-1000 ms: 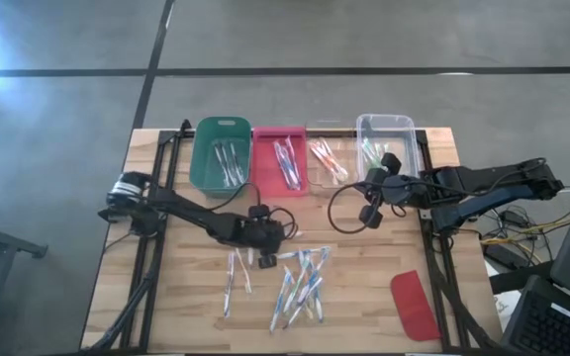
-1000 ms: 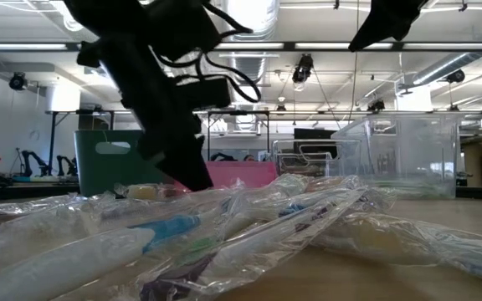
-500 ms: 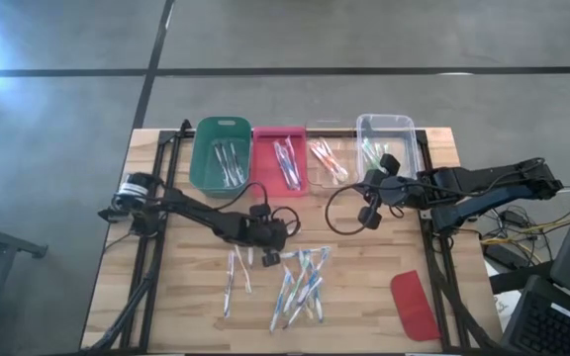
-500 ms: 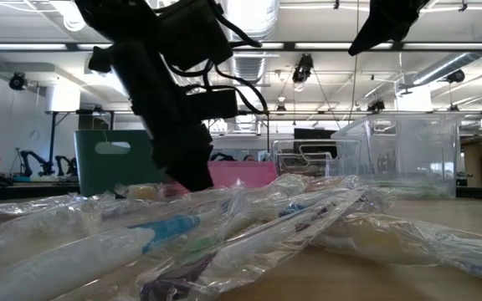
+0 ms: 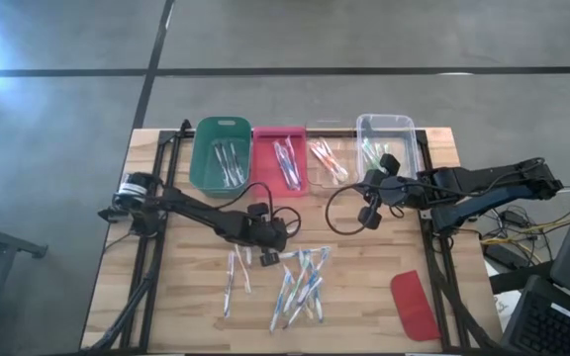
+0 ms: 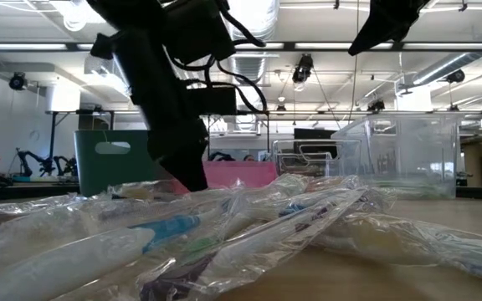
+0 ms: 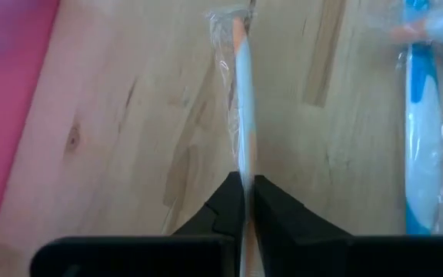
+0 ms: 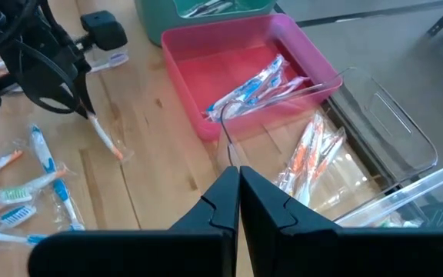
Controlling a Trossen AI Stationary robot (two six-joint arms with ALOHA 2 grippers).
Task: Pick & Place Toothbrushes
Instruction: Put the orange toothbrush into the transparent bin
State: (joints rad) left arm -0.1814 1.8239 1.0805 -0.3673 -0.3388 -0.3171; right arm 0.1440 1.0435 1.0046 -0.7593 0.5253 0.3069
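Four bins line the far edge of your table [image 5: 166, 297], so take the pink bin [image 5: 279, 161] as your landmark. Left of it, touching, stands the green bin [image 5: 220, 156], with wrapped brushes inside. The pink bin itself holds blue-accented brushes. Nearer you than the pink bin and a little to its left, your left gripper [image 5: 268, 259] hangs low over the wood with its fingers pressed together on a wrapped orange-tipped toothbrush [image 7: 241, 131]; the right wrist view shows that brush slanting down from the fingers with its orange end at the tabletop. Just beyond that gripper, further from the pink bin, the loose toothbrushes [image 5: 300, 282] lie scattered in their clear wrappers, some overlapping.

Right of the pink bin, touching it, sits a clear bin [image 5: 327, 158] with orange-accented brushes, then a taller clear tub [image 5: 385, 143] with green-accented ones. Your right gripper [image 5: 369, 216] hovers near the front of those two clear containers, fingers closed together on nothing. Far from the pink bin, at the table's near right corner, a flat red lid [image 5: 414, 305] lies.
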